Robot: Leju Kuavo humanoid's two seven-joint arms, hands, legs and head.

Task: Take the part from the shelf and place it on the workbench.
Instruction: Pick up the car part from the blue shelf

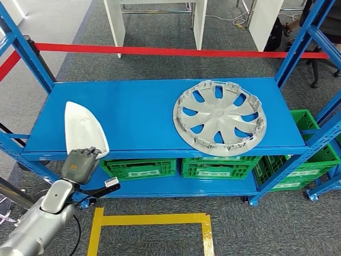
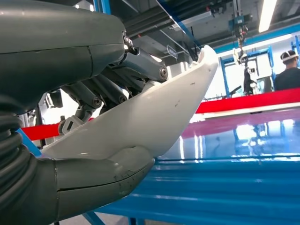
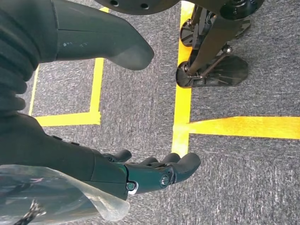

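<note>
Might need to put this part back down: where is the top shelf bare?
The widest bare patch of the blue shelf lies between the white part in the left hand and the hubcap. A narrow strip stays free behind the hubcap. The right end is crowded: the hubcap overhangs the front edge.

The part point(image 1: 83, 128) is a smooth white shell, broad and rounded at the end nearest me and tapering to a tip at the far end, sitting at the lower left of the head view. My left hand point(image 1: 80, 162) grips its near end between thumb and fingers. It seems lifted just off the blue shelf point(image 1: 136, 114), tip angled upward, though I can't be sure.
</note>
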